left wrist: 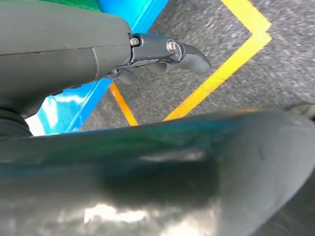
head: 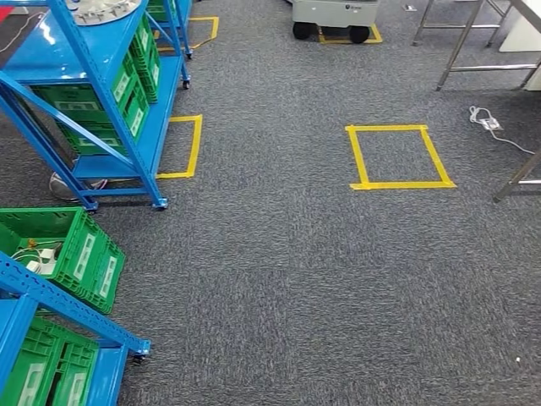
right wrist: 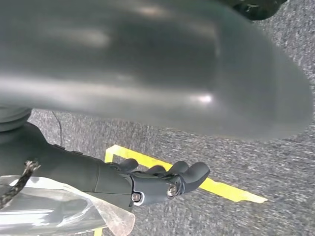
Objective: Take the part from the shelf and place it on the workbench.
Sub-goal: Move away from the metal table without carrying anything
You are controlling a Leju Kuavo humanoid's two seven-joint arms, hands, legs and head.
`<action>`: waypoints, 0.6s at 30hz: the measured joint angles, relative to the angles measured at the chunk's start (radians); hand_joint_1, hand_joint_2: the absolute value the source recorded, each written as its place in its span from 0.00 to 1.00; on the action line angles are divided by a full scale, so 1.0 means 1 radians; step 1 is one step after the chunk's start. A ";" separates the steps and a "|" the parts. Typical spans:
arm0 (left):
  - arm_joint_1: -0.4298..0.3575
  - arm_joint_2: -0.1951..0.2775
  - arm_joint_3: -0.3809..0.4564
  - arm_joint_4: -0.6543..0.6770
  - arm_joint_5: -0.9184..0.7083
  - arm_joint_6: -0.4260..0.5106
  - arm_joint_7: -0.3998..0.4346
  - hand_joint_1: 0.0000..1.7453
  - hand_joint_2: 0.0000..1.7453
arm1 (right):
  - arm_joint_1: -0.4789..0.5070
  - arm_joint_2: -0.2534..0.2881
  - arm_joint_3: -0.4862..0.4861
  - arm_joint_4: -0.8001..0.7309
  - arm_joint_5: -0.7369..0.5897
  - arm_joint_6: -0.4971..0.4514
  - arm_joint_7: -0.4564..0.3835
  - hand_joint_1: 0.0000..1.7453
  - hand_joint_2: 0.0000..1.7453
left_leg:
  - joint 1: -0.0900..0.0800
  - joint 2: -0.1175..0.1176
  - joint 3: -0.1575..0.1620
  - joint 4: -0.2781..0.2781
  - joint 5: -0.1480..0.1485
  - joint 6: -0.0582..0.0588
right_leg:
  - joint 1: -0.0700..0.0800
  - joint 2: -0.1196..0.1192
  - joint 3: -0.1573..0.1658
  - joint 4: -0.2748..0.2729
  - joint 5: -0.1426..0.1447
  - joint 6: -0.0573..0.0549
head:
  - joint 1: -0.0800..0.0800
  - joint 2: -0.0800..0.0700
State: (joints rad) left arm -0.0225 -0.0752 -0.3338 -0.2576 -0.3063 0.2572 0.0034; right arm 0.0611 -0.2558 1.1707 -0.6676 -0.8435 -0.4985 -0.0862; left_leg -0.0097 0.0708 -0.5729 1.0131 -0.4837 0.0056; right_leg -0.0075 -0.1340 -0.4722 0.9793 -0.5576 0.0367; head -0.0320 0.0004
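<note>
The bagged part (right wrist: pixel 55 211) lies against the right hand (right wrist: pixel 156 184), whether gripped I cannot tell, with the bench (head: pixel 461 44) well right of the blue shelf (head: pixel 144 148).

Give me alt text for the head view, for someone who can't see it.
Grey carpet with a yellow tape square marked on it. Blue shelves holding green crates stand on the left.

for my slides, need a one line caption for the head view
Grey carpet with a yellow tape square, blue shelving holding green crates at left.
</note>
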 joint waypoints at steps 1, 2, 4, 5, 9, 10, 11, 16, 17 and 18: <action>0.001 0.000 0.000 0.001 0.000 0.000 0.000 0.00 0.00 | -0.003 0.000 0.001 0.001 0.000 0.000 -0.001 0.00 0.00 | 0.001 -0.012 0.002 -0.004 0.002 0.006 | -0.002 -0.001 0.006 0.000 -0.005 0.005 | 0.000 0.000; 0.002 0.001 0.000 0.002 0.000 -0.001 0.000 0.00 0.00 | -0.006 0.001 0.002 0.001 0.001 0.000 -0.002 0.00 0.00 | 0.002 -0.025 0.005 -0.008 0.004 0.012 | -0.004 0.016 0.006 0.013 -0.018 0.008 | 0.001 0.000; 0.001 0.000 0.000 0.003 0.000 -0.002 0.000 0.00 0.00 | -0.009 0.002 0.004 0.003 0.002 0.000 -0.003 0.00 0.00 | 0.006 -0.050 0.009 -0.014 0.007 0.024 | -0.008 0.082 -0.035 0.102 -0.070 0.012 | 0.007 0.000; -0.001 0.000 0.000 0.003 0.000 -0.003 0.000 0.00 0.00 | -0.008 0.002 0.006 0.004 0.002 0.000 -0.003 0.00 0.00 | 0.006 -0.064 0.009 -0.014 0.006 0.028 | -0.008 0.111 -0.074 0.177 -0.102 0.012 | 0.010 0.000; 0.000 0.000 0.000 0.003 0.000 -0.006 0.000 0.00 0.00 | -0.005 0.002 0.013 0.013 0.002 -0.001 -0.002 0.00 0.00 | 0.004 -0.126 0.016 -0.013 0.001 0.030 | -0.010 0.137 -0.158 0.275 -0.080 0.011 | 0.011 0.000; 0.000 -0.001 0.000 0.003 0.000 -0.006 0.000 0.00 0.00 | -0.005 0.002 0.014 0.014 0.002 -0.001 -0.003 0.00 0.00 | 0.004 -0.141 0.020 -0.012 -0.001 0.027 | -0.012 0.150 -0.137 0.210 -0.032 0.010 | 0.011 0.000; 0.000 -0.001 0.000 0.004 0.000 -0.006 0.000 0.00 0.00 | -0.006 0.003 0.015 0.016 0.002 -0.001 -0.003 0.00 0.00 | 0.005 -0.155 0.023 -0.011 -0.004 0.024 | -0.016 0.177 -0.114 0.143 0.008 0.010 | 0.011 0.000; -0.002 0.000 0.000 0.005 0.000 -0.009 0.000 0.00 0.00 | -0.007 0.004 0.019 0.020 0.003 -0.003 -0.003 0.00 0.00 | 0.011 -0.214 0.004 -0.003 -0.001 -0.002 | -0.019 0.218 -0.065 0.034 0.034 -0.001 | 0.010 0.000; 0.000 0.000 0.000 0.005 0.000 -0.009 0.000 0.00 0.00 | -0.008 0.005 0.019 0.021 0.003 -0.004 -0.003 0.00 0.00 | 0.011 -0.206 0.001 0.003 -0.006 -0.006 | -0.019 0.206 -0.063 0.032 0.035 -0.007 | 0.010 0.000; 0.000 0.000 0.000 0.005 0.000 -0.010 0.000 0.00 0.00 | -0.009 0.006 0.019 0.021 0.003 -0.004 -0.004 0.00 0.00 | 0.010 -0.185 -0.008 0.022 -0.019 -0.010 | -0.019 0.191 -0.059 0.028 0.036 -0.015 | 0.008 0.000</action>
State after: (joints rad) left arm -0.0226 -0.0749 -0.3338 -0.2522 -0.3067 0.2472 0.0034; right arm 0.0523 -0.2497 1.1893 -0.6462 -0.8401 -0.5026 -0.0900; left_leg 0.0001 -0.1139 -0.5811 1.0352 -0.5029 -0.0045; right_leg -0.0262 0.0573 -0.5315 1.0073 -0.5215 0.0221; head -0.0245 0.0004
